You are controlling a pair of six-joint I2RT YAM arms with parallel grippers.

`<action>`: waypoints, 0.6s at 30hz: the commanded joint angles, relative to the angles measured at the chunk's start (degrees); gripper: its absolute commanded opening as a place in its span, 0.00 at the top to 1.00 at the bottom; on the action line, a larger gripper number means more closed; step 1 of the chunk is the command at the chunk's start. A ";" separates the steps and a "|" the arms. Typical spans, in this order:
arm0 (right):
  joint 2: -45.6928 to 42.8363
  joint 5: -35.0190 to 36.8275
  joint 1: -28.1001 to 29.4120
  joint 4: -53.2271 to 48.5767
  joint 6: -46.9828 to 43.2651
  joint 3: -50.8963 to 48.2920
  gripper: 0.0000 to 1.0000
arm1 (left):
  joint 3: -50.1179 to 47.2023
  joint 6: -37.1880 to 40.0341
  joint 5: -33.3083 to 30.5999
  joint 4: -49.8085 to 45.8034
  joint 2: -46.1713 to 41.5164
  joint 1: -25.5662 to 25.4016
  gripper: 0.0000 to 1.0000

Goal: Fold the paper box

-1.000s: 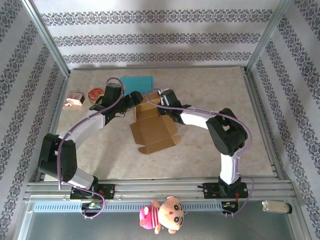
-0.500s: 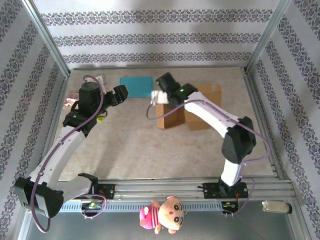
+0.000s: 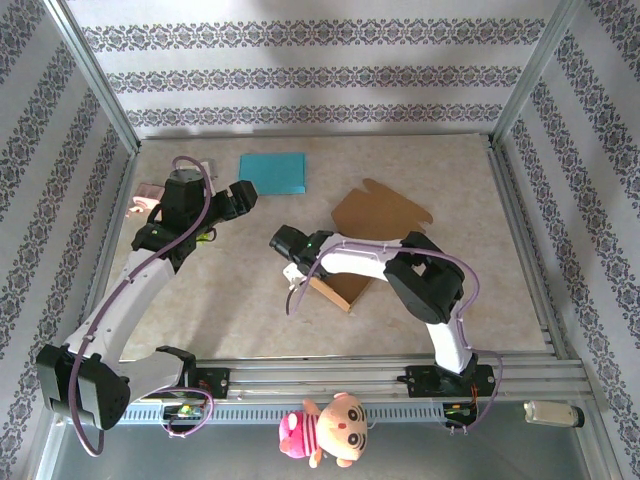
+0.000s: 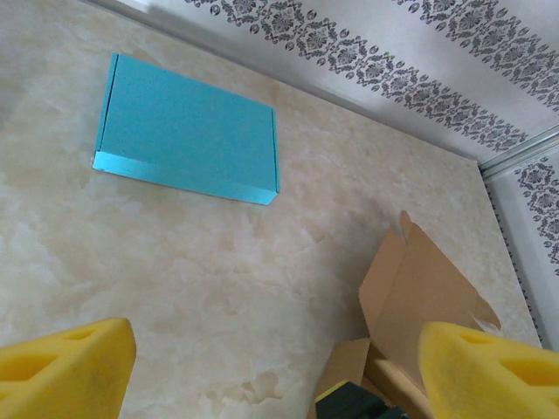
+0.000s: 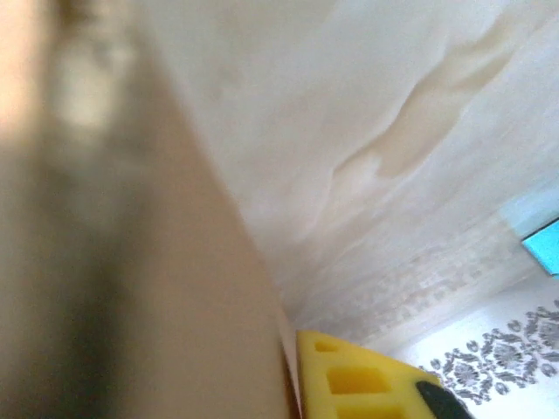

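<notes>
In the top view, the paper box (image 3: 375,212) lies right of the middle of the counter (image 3: 230,310), well apart from the far wall. It is plain brown cardboard, half unfolded, with one broad panel leaning up and a lower edge pointing toward the arms. The right claw (image 3: 288,250) is low at the left corner of this box, I think to catch a flap and turn it over. The left claw (image 3: 240,195) hangs above the counter to the left, away from the box, probably waiting until a panel must be held. Behind it a flat teal box (image 3: 272,172) lies near the far wall. In the left wrist view, the two yellow foam pads (image 4: 65,367) stand wide apart with nothing between them, so this claw is released. Beyond them I see the smooth, marble-like counter, the matte teal box and the brown flaps with their notched edge. In the right wrist view, a blurred cardboard surface runs very close along the left side, just beside one yellow pad (image 5: 367,380). I cannot tell if this claw grasps the cardboard or only rests against it.
</notes>
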 commanded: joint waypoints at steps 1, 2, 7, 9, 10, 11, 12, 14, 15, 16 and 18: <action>-3.01 -5.45 -0.22 9.57 0.34 -3.75 0.69 | 0.58 -0.78 0.18 0.14 0.06 0.86 0.16; -4.50 -5.17 -0.31 9.88 -0.18 -4.47 0.63 | 0.48 -0.63 0.18 0.50 0.33 0.85 0.16; -12.61 -3.77 -1.54 9.74 0.87 -6.74 0.46 | 0.72 6.44 1.00 1.63 3.06 0.88 0.15; -15.85 -4.68 -2.28 8.02 6.25 -6.38 0.45 | 1.17 10.88 1.41 1.15 4.09 0.88 0.16; -17.50 -5.28 -2.84 7.12 10.50 -6.06 0.44 | 1.63 12.51 1.70 0.75 4.64 0.86 0.16; -19.51 -6.80 -3.84 5.90 17.20 -5.44 0.42 | 2.60 14.22 2.61 0.07 5.42 0.92 0.16; -21.92 -8.81 -5.57 4.72 25.64 -4.82 0.39 | 3.78 15.91 3.98 -0.68 6.51 0.85 0.17; -26.88 -12.83 -10.40 4.13 46.95 -5.07 0.27 | 7.07 18.37 7.68 -3.13 9.35 0.87 0.17; -29.82 -15.32 -13.82 3.85 58.75 -6.47 0.20 | 9.21 19.26 10.02 -4.80 11.27 0.92 0.17; -32.17 -17.50 -17.17 3.60 68.01 -8.29 0.16 | 11.01 19.76 12.36 -6.24 12.99 0.88 0.17; -37.96 -25.70 -27.34 2.07 91.66 -13.71 0.11 | 14.05 20.15 17.76 -7.44 16.76 0.89 0.19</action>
